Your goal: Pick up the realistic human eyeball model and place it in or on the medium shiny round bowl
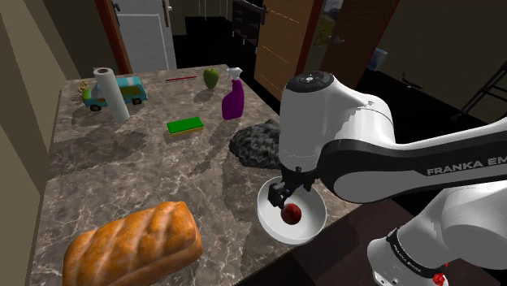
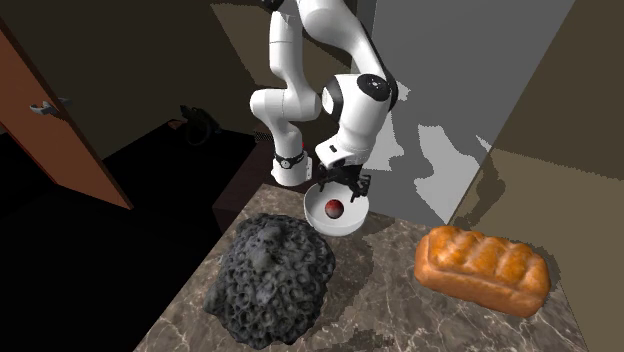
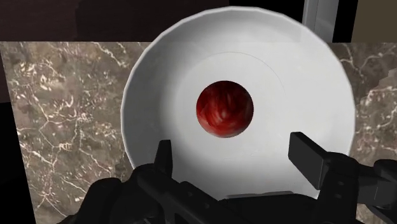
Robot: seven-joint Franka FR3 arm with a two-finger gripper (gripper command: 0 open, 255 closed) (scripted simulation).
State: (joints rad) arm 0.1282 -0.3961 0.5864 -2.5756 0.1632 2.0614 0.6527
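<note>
In white bowl: red eyeball at centre; gripper above, spread wide, empty.

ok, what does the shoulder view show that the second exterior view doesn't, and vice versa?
Shoulder view: paper towel roll, toy van, purple spray bottle, green sponge. Second exterior view: grey wall behind the arm. Both: bread loaf, dark lumpy mass, white bowl with the dark red ball in it, end effector above it.
</note>
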